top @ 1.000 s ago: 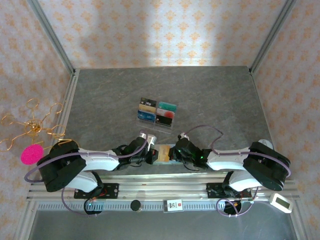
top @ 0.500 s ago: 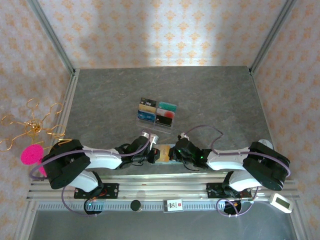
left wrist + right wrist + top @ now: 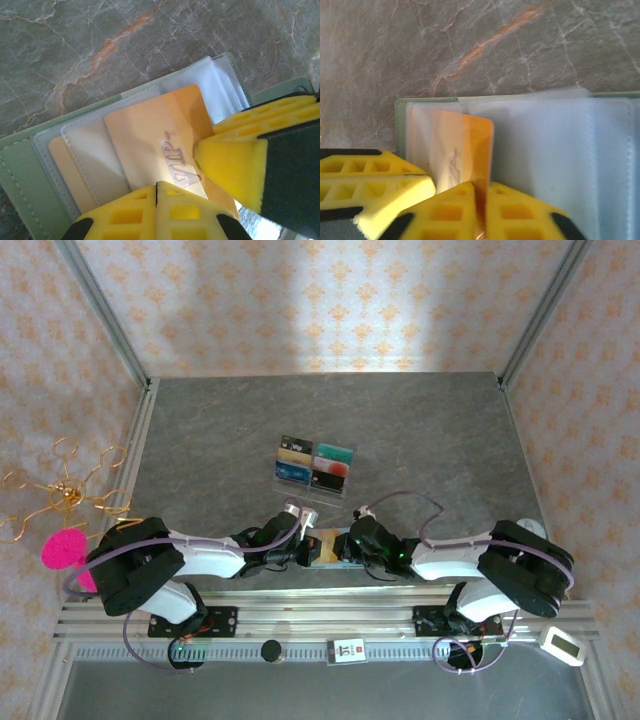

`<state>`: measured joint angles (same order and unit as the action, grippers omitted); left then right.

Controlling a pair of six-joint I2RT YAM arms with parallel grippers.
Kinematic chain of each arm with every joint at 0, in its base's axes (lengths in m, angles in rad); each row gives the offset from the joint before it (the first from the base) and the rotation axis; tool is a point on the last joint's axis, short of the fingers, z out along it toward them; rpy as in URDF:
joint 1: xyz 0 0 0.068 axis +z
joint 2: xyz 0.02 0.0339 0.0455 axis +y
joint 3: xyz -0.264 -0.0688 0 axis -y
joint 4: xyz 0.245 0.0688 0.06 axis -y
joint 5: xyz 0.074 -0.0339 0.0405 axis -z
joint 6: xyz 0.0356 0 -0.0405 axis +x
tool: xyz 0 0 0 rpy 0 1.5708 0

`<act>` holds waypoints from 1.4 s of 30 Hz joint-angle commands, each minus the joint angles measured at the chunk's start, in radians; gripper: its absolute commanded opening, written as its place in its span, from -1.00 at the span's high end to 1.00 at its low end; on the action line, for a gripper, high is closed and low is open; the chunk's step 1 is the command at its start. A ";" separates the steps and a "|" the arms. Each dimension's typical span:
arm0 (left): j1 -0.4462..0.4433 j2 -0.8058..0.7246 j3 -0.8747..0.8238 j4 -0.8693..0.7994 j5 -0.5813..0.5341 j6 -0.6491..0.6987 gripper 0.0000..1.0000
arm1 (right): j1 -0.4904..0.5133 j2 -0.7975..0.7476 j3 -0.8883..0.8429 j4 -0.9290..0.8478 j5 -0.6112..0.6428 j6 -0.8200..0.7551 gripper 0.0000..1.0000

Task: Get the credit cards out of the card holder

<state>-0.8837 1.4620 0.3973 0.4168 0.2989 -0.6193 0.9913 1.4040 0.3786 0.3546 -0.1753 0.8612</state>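
**Open card holder lying between two closed hands at the near desk edge**

The card holder is lying unfolded on the grey marbled desk. It is close to the near edge and about midway between left and right, well nearer than the clear tray of coloured cards. Its sage-green cover is facing down, and its bluish clear pockets are facing up. An orange card marked VIP is sticking partway out of one pocket.

Both arms are reaching low and inward, with the forearms lying close above the desk and meeting over the holder. The right hand is clamping the edge of the orange card between its yellow pads. The left hand is pressing its pads together against the same card. I cannot tell whether it is actually gripping the card.
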 commanded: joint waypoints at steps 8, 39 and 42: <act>-0.003 -0.016 -0.036 0.007 0.005 0.002 1.00 | -0.015 -0.170 -0.076 -0.181 0.148 0.013 1.00; 0.085 -0.676 0.052 -0.033 -0.018 0.067 -0.43 | -0.019 -0.582 -0.008 0.235 0.123 -0.329 1.00; 0.110 -0.678 -0.012 0.082 0.053 0.024 -0.45 | -0.019 -0.573 -0.025 0.345 0.094 -0.293 1.00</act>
<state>-0.7929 0.7944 0.4328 0.3779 0.2596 -0.5598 0.9779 0.8368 0.3740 0.5167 -0.0441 0.5472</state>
